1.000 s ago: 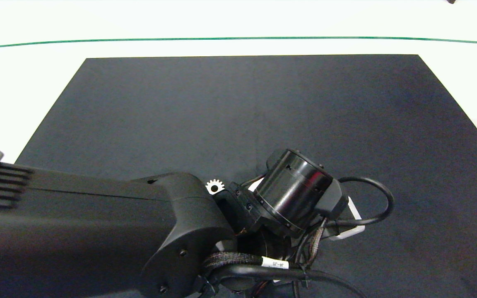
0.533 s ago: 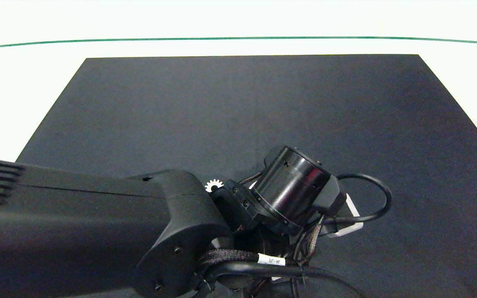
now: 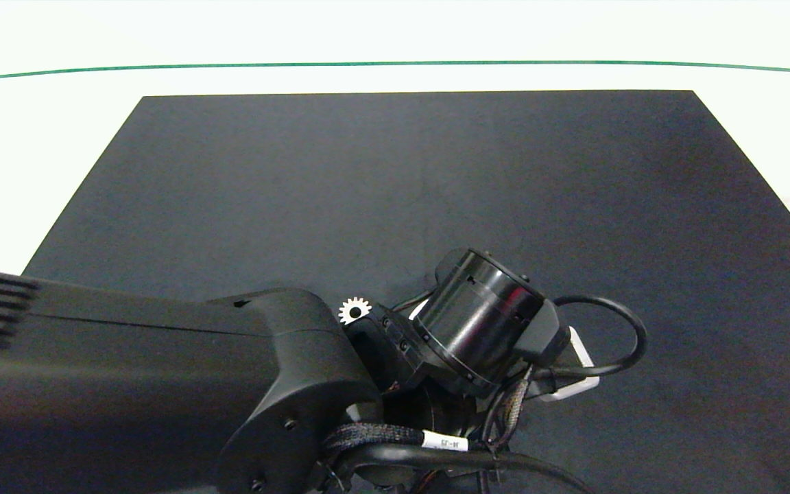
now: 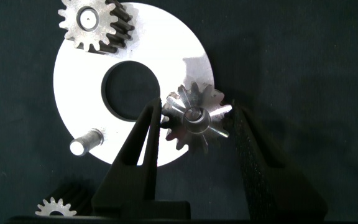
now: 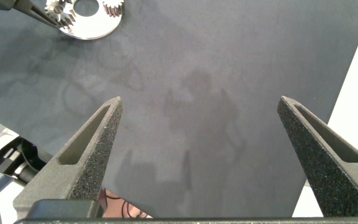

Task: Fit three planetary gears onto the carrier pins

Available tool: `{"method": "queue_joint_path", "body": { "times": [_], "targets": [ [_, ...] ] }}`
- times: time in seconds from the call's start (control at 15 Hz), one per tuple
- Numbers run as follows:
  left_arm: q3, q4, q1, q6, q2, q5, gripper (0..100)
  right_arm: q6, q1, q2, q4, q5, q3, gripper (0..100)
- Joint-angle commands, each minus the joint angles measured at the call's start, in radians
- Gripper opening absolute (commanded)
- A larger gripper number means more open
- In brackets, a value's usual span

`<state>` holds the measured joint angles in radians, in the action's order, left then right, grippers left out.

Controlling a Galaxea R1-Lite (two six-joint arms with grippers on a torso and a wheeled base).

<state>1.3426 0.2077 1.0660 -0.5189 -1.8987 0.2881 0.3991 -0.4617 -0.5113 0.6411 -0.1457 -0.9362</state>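
Gears are toothed silver metal: one [image 4: 194, 118] gripped between the left gripper [image 4: 194, 134] fingers over the flat white disc [image 4: 73, 74], one [image 4: 92, 23] already pinned beyond. A bare pin [image 4: 86, 142] and loose gear [image 4: 55, 207] lie beside; the right gripper [image 5: 207, 146] gapes empty over dark mat [image 5: 229, 74].

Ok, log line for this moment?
left gripper: shut on gear over disc | one gear on pin | bare pin | right gripper: open, idle

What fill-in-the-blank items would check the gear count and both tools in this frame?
1. On the white disc, ___ seated gear already sits on a pin.
2. Counting the tilted gear gripped by the left tool, ___ gears show.
3. The loose gear lies off the disc on the dark ___.
4. The right tool hangs with fingers ___.
Missing words: one; three; mat; open.
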Motion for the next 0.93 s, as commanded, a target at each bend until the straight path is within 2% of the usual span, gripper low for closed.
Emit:
{"method": "queue_joint_path", "body": {
  "times": [0.07, 0.6, 0.67, 0.93],
  "targets": [
    [-0.008, -0.011, 0.002, -0.001, -0.006, 0.000, 10, 0.003, 0.000, 0.000, 0.003, -0.002, 0.000, 100],
    [-0.022, -0.036, 0.002, -0.003, -0.010, 0.000, 10, 0.003, 0.000, 0.000, 0.003, 0.000, 0.000, 100],
    [-0.023, -0.037, 0.002, -0.003, -0.010, 0.000, 100, 0.003, 0.000, 0.000, 0.003, 0.000, 0.000, 100],
    [-0.020, -0.040, 0.002, -0.004, -0.008, 0.000, 100, 0.003, 0.000, 0.000, 0.003, 0.000, 0.000, 100]
  ]
}}
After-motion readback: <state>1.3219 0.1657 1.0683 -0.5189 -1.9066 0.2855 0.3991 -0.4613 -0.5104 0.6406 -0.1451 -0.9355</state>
